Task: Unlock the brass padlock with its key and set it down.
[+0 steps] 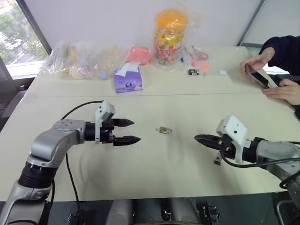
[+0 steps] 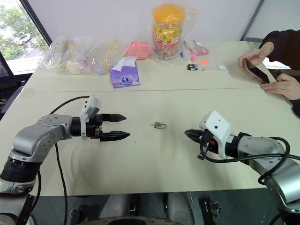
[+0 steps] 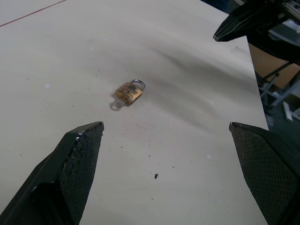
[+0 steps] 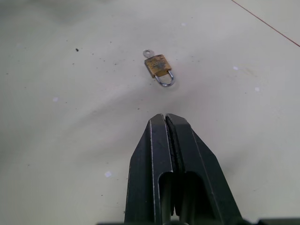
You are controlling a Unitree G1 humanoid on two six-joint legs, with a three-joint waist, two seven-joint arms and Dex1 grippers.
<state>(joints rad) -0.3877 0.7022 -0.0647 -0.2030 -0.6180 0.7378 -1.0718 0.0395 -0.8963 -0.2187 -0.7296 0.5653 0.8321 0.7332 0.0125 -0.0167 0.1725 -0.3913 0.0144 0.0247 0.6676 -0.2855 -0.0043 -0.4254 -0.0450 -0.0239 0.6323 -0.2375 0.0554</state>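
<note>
The brass padlock [image 1: 163, 130] lies flat on the pale table [image 1: 154, 164], between my two grippers. Its silvery shackle [image 3: 138, 84] looks seated in the body. The key [image 3: 116, 104] sticks out of the padlock's bottom end, its round silvery head [image 4: 148, 53] showing. My left gripper [image 1: 130, 131] hovers to the padlock's left, pointing at it, open and empty. On the padlock's right, my right gripper [image 1: 197, 138] points at it, shut with nothing in it. Both stand well apart from the padlock.
Along the table's far side are a purple tissue box [image 1: 127, 79], plastic bags of small items [image 1: 84, 58], a pink bowl [image 1: 139, 54], a candy jar with an orange lid [image 1: 169, 35] and a small black object [image 1: 192, 71]. A person's hands hold a phone [image 1: 258, 75] at the far right.
</note>
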